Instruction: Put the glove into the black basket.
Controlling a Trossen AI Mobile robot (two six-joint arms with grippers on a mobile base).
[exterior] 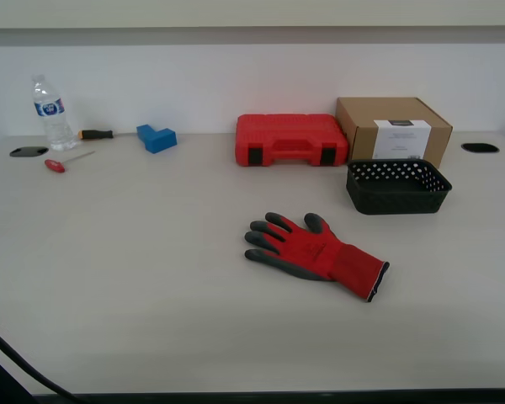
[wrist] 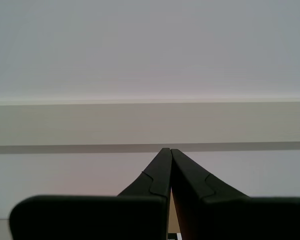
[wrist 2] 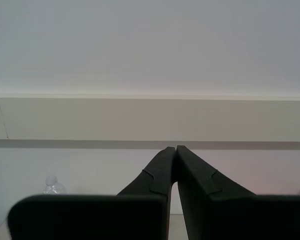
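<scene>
The red glove (exterior: 316, 249) with dark grey fingers lies flat on the table, a little toward the exterior view's right of centre, cuff pointing to the front right. The black basket (exterior: 397, 186) stands behind it to the right, in front of the cardboard box. Neither gripper shows in the exterior view. My first gripper (wrist: 166, 150) is shut and empty, pointing at the wall. My second gripper (wrist 2: 175, 148) is shut and empty, also facing the wall, with a bottle cap (wrist 2: 51, 181) low in its view.
A red tool case (exterior: 290, 139) and a brown cardboard box (exterior: 392, 130) stand at the back. A water bottle (exterior: 51, 114), a blue block (exterior: 156, 137) and two screwdrivers (exterior: 66, 161) lie at the back left. A dark cable (exterior: 21, 362) crosses the front left corner.
</scene>
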